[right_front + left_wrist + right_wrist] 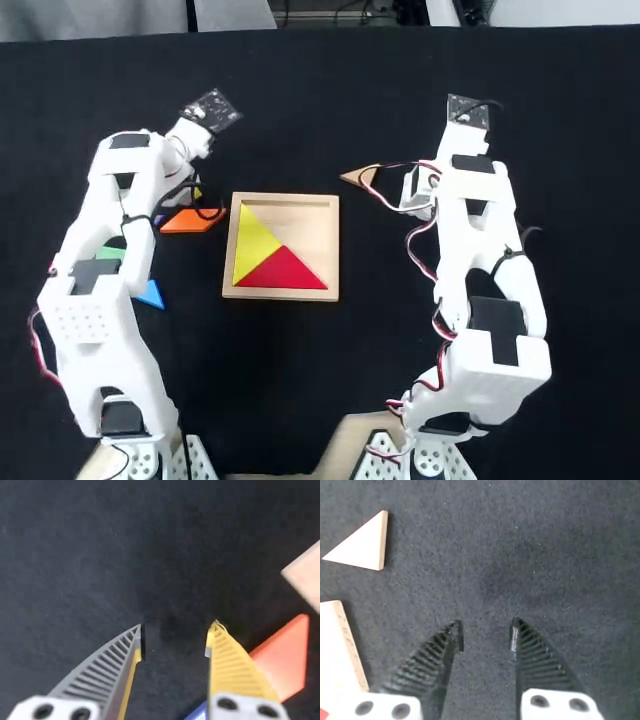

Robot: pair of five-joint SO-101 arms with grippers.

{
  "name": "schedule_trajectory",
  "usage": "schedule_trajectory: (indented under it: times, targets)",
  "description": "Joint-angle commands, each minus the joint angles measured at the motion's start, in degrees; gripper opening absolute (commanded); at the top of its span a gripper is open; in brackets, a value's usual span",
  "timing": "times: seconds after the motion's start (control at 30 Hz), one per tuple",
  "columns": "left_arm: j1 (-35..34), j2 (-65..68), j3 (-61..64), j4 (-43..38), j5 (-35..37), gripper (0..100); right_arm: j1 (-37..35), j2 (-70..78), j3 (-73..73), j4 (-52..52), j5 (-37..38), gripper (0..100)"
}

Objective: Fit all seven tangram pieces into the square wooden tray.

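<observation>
Two smooth pieces, a yellow triangle [254, 240] and a red triangle [286, 270], lie inside the square wooden tray [285, 199]; an orange parallelogram [190, 221] sits just beside its edge. Over open black cloth [320, 100], the left gripper [177, 626] and right gripper [486, 624] gape empty, fingers ribbed.

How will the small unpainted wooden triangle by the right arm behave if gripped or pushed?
The small unpainted wooden triangle looks rigid, unlikely to flex. Lying flat and thin, it probably won't roll or tip, but offers little edge to grip. The black table cover may drag against a push.
</observation>
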Motion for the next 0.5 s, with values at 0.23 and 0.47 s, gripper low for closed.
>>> schedule_trajectory:
  times: [0.23, 0.47]
  targets:
    - [-2.33, -2.55, -2.68, 18.29, -7.74, 21, -0.88, -3.47, -0.13, -0.97, 0.44, 16.5]
    - [1.63, -16.26, 10.59, 21.63, -6.33, 21, -0.88, -3.47, -0.13, -0.88, 0.44, 16.5]
